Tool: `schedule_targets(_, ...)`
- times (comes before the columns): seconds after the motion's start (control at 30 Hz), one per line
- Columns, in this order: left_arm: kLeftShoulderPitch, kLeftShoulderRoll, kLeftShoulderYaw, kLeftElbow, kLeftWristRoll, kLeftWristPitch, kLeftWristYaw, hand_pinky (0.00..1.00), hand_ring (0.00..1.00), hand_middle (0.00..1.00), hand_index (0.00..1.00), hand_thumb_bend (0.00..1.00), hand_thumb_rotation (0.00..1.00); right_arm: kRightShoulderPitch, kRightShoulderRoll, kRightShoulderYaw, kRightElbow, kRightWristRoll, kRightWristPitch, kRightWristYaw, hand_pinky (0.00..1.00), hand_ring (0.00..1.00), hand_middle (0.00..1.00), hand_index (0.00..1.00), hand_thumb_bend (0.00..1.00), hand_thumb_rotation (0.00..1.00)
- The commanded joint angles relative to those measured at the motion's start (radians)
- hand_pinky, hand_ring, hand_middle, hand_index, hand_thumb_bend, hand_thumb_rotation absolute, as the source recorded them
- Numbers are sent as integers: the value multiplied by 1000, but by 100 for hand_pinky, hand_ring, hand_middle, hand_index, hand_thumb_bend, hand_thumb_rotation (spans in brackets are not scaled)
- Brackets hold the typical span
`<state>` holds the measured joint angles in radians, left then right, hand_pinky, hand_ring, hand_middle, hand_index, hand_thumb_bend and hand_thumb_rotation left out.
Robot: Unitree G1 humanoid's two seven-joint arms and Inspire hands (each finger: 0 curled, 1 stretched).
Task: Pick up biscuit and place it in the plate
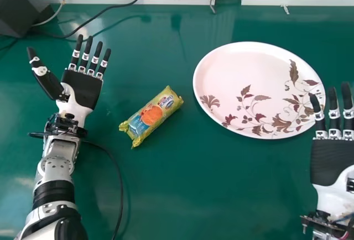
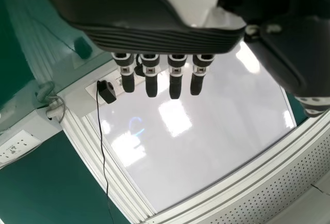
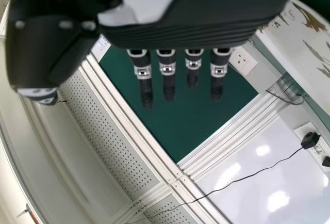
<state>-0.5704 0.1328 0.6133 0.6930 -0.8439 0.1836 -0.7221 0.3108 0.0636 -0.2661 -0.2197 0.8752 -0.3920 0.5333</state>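
A: Location of the biscuit packet [image 1: 152, 114]?

B: Flat on the green surface [image 1: 182, 196], just left of the floral oval plate [image 1: 249, 93]; long axis slanting, far end near the plate's rim. No contact with either hand.

A: State of the left robot hand [image 1: 82, 88]?

B: Open and without load, farther left of the plate, beyond the packet; fingers straight and pointing forward, thumb spread away from the plate.

A: And the right robot hand [image 1: 332, 160]?

B: Open likewise, at the plate's near right edge; fingertips overlapping the rim in the head view, but no contact.

A: Reason for such an arrangement?

B: By judgement, packet within easy reach of the left robot hand, with only a short carry rightward to the plate; right robot hand probably idle.

A: Edges and room for moving?

B: Narrow strip of surface between packet and plate, hence a need for lifting over the raised rim rather than sliding. Broad bare area in the plate's left half, suitable for release. Black cable [image 1: 119, 179] left of the plate, nearer the robot than the packet: possible snag during a low approach.
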Motion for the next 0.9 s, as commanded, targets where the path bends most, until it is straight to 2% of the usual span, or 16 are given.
schedule_targets(0.0, 61, -13, 3, 59, 8, 4, -9, 100, 100, 100, 100, 100, 70, 12, 51, 1, 35, 14, 14, 2, 88, 95, 95, 87, 86, 27)
schedule_targets(0.3, 56, -12, 0, 60, 9, 7, -7, 100, 100, 100, 100, 100, 70, 3, 44, -4, 44, 10, 12, 4, 85, 93, 94, 85, 86, 26)
schedule_targets(0.73, 53, -7, 0, 49, 5, 14, -2, 100, 100, 100, 100, 100, 71, -3, 42, -3, 48, 6, 13, 4, 87, 93, 93, 85, 86, 27)
schedule_targets(0.87, 61, -13, -9, 19, 20, -11, 6, 100, 100, 100, 100, 100, 71, -6, 40, -3, 52, 7, 12, 11, 86, 93, 93, 85, 88, 27)
